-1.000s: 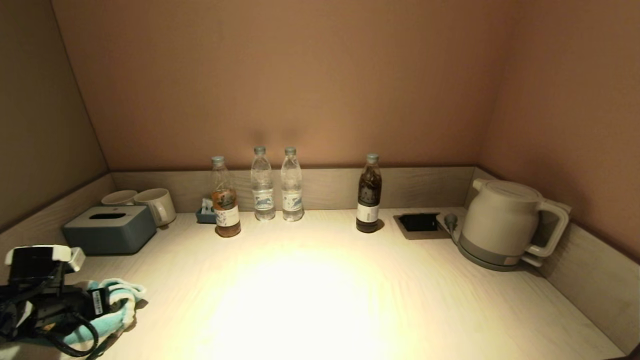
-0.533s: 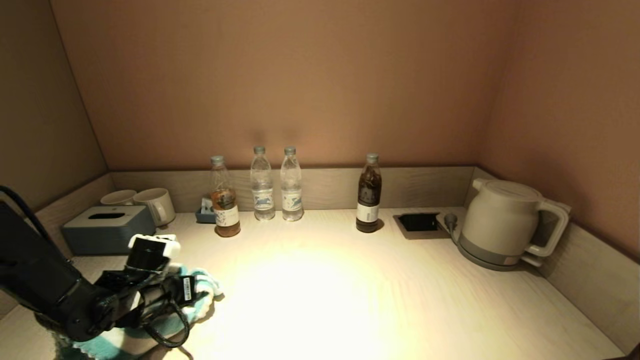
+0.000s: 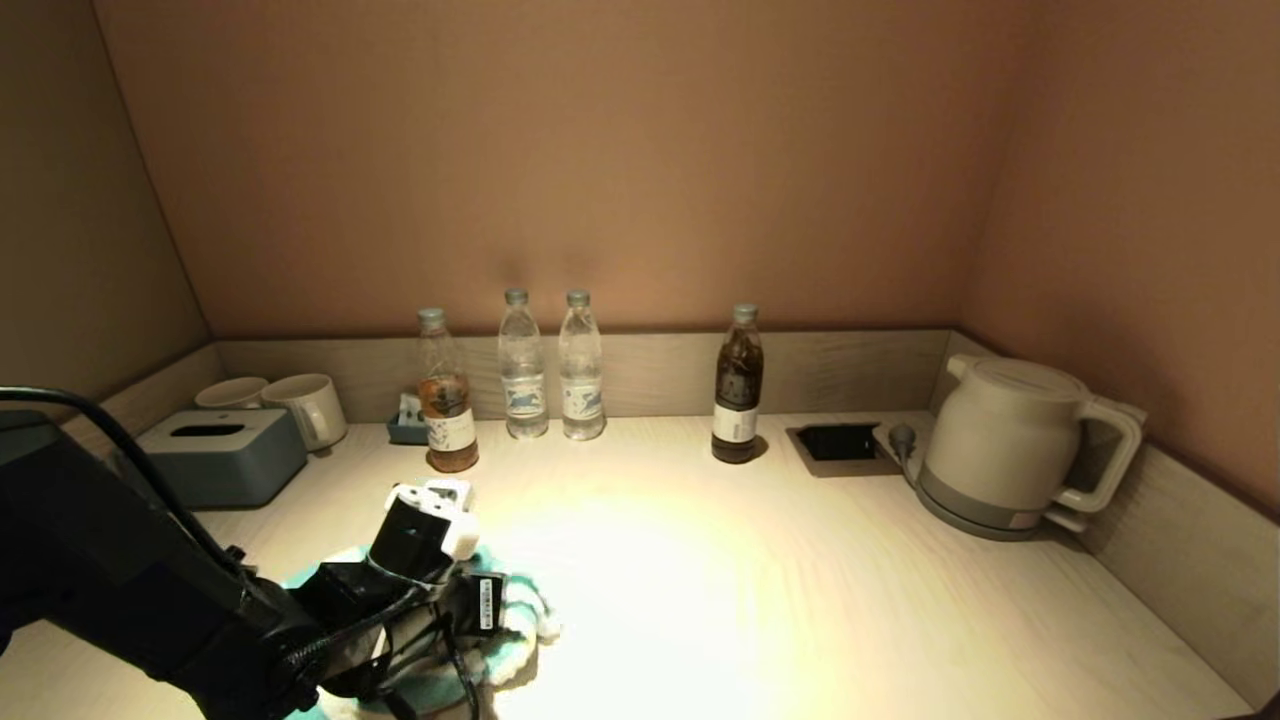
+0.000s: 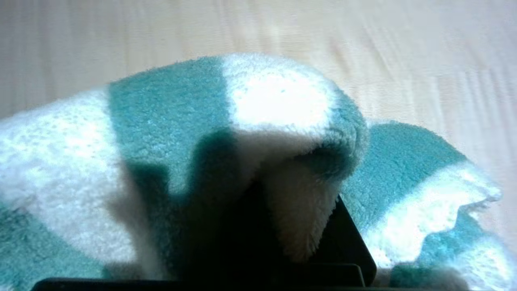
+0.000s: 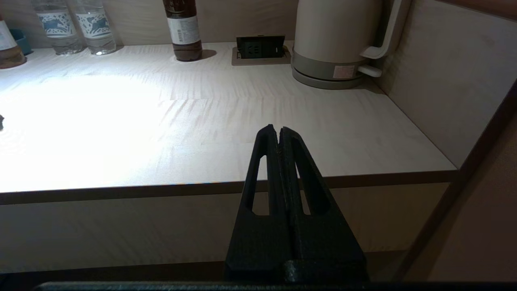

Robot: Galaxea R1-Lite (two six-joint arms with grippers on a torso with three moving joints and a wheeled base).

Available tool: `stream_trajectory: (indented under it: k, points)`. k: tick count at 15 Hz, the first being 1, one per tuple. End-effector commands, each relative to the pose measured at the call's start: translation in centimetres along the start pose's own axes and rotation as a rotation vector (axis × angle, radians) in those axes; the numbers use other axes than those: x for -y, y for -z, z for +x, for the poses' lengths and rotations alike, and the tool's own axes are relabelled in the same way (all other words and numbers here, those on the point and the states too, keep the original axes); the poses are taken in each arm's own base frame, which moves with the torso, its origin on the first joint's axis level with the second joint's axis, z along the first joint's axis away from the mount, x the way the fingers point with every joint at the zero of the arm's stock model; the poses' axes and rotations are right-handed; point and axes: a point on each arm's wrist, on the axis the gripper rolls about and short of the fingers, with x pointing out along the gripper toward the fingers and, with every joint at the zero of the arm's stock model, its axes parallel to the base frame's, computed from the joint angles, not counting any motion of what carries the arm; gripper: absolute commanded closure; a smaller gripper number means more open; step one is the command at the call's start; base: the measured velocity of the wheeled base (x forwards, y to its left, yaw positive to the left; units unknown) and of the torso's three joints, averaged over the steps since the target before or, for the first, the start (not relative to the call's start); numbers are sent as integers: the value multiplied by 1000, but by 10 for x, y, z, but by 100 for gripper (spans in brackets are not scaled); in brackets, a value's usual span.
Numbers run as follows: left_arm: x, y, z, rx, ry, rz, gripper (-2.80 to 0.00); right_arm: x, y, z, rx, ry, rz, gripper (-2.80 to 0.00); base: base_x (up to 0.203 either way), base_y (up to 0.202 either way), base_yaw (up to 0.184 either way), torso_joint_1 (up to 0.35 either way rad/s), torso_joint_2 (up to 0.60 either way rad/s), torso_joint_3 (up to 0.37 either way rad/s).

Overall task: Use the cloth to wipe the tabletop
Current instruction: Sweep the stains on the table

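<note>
The teal and white striped cloth (image 3: pixel 520 612) lies bunched on the pale tabletop (image 3: pixel 800 560) at the front left. My left gripper (image 3: pixel 455 628) is pressed down into it and shut on a fold of it. The left wrist view shows the cloth (image 4: pixel 161 121) draped over the jaws, with one black finger (image 4: pixel 345 238) showing beside the pinched white fold and bare tabletop (image 4: pixel 404 48) beyond. My right gripper (image 5: pixel 278 130) is shut and empty. It hangs off the tabletop's (image 5: pixel 202 113) front edge on the right, out of the head view.
A grey-blue tissue box (image 3: pixel 215 455) and two mugs (image 3: pixel 310 405) stand at the back left. Several bottles (image 3: pixel 525 375) line the back rim, with a dark bottle (image 3: pixel 737 390) beside the black recess (image 3: pixel 838 442). A kettle (image 3: pixel 1010 445) stands at the back right.
My left arm has swept to the right along the front of the tabletop, dragging the cloth from the far left edge towards the lit middle. The right gripper shows no movement.
</note>
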Motion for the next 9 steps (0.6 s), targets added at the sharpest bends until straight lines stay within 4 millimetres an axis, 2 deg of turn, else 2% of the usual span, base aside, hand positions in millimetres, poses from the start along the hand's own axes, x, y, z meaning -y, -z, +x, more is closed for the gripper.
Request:
stream_trajectory:
  k: [1, 3, 4, 7, 9]
  points:
    - [12, -8, -20, 48, 47, -6, 0, 0, 0, 0, -1, 0, 2, 0, 0, 0, 0, 0, 0, 0]
    - [35, -9, -51, 59, 132, 7, 0, 0, 0, 0, -1, 0, 0, 0, 0, 0, 0, 0, 0, 0]
    - [38, -9, -58, 53, 145, 7, 0, 0, 0, 0, -1, 0, 2, 0, 0, 0, 0, 0, 0, 0]
    - [37, -16, -70, 81, 160, -3, 0, 0, 0, 0, -1, 0, 0, 0, 0, 0, 0, 0, 0, 0]
    - [28, -32, -79, 131, 155, -32, 0, 0, 0, 0, -1, 0, 0, 0, 0, 0, 0, 0, 0, 0]
